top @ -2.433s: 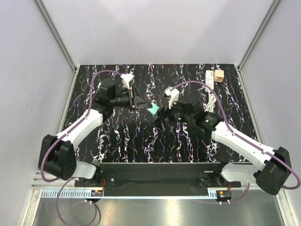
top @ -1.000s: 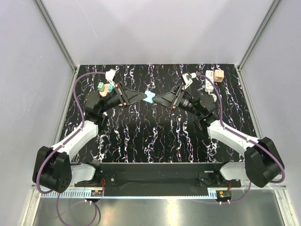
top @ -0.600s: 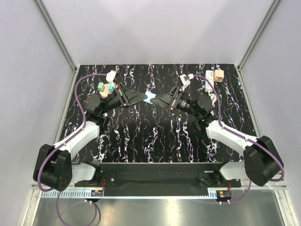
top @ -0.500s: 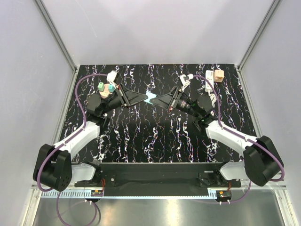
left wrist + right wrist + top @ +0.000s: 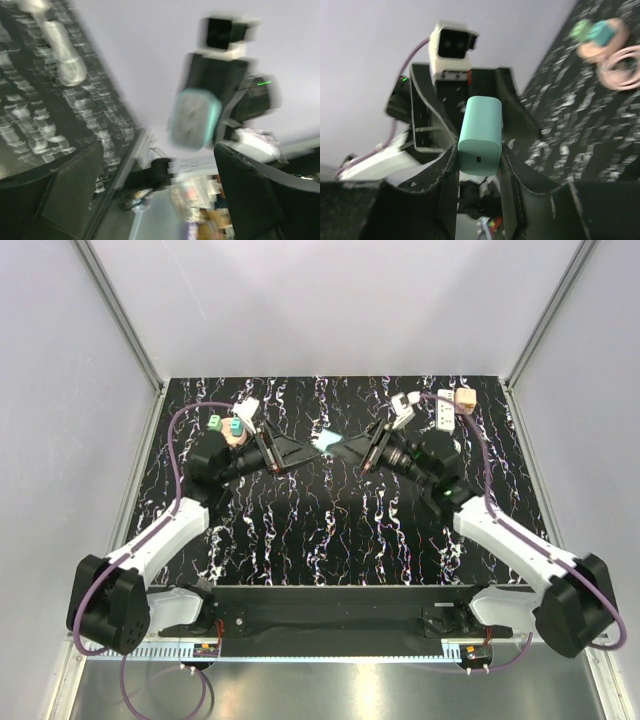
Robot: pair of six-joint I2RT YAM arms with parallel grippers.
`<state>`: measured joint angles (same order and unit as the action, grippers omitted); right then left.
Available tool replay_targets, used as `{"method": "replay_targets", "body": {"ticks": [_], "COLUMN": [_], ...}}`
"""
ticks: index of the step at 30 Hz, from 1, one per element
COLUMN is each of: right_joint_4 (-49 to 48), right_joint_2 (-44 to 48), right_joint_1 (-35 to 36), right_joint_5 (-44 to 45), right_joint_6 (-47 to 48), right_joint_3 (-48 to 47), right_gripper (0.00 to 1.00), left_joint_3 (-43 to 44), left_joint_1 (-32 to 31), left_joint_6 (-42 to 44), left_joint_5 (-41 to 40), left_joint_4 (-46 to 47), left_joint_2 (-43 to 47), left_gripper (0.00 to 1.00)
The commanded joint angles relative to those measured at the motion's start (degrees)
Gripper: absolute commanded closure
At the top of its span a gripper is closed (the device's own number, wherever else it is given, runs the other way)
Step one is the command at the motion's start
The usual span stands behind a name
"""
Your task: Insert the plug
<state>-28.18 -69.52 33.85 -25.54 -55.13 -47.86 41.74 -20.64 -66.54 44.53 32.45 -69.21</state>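
A peach-tan block sits at the far right corner of the worktop [image 5: 330, 530], just beside the far end of the white power strip [image 5: 444, 410], and neither tool is near it. From above you cannot tell whether it touches the strip. Nearer the middle of the far half, your two arms meet tip to tip. Your right tool [image 5: 343, 446] is clamped on your plug, a mint-green charger block [image 5: 327, 443]. In its wrist view the two fingers [image 5: 449, 170] press against the block's sides, with the small slot on its end face turned toward the camera. Your left tool [image 5: 308, 450] stands wide apart and grips nothing. In its own blurred wrist view the dark fingers [image 5: 75, 185] sit far out at either side, and the mint block hangs ahead of them in the other arm's grasp. Beside your left arm, a flat tan disc [image 5: 232, 437] lies on the worktop carrying a green and a teal piece. The right wrist view shows a coiled pinkish cable [image 5: 620, 67] just next to that disc.
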Motion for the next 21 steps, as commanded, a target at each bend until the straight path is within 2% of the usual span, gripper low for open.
{"method": "replay_targets", "body": {"ticks": [1,2,3,4,6,9,12,15,21], "right_joint_4": [27.9,34.3,44.0,49.1,62.2,74.3,79.8,85.3,92.1], "right_joint_2": [5.2,5.1,3.4,1.9,-4.7,-15.1,-25.4,-36.7,-55.9], "right_joint_1": [-4.6,-8.9,-11.6,-13.7,-18.3,-21.8,-25.9,-29.6,-31.8], "right_joint_5": [9.0,9.5,9.5,10.1,13.3,20.3,23.2,25.2,30.0], "right_joint_6": [13.9,17.2,19.5,22.1,29.7,37.2,41.3,44.6,51.3], "right_joint_3": [-10.0,-14.3,-16.7,-19.5,-28.3,-40.3,-51.7,-63.6,-84.2], "right_gripper": [1.0,1.0,1.0,1.0,1.0,1.0,1.0,1.0,1.0], "left_joint_3": [9.8,13.8,15.4,17.0,20.1,19.9,17.3,16.5,16.4], "left_joint_1": [0.5,0.5,0.6,0.6,0.6,0.5,0.6,0.5,0.5], "left_joint_6": [22.6,30.8,34.3,37.3,44.4,50.1,52.9,53.3,52.7], "left_joint_5": [-8.0,-10.4,-13.8,-15.6,-20.0,-24.9,-27.0,-24.3,-23.0], "left_joint_4": [-35.5,-40.5,-44.3,-50.8,-55.0,-57.9,-57.8,-58.5,-58.2], "left_joint_2": [4.0,3.9,3.7,3.6,3.1,3.4,2.6,1.1,1.8], "left_gripper": [0.01,0.01,0.01,0.01,0.01,0.01,0.01,0.01,0.01]}}
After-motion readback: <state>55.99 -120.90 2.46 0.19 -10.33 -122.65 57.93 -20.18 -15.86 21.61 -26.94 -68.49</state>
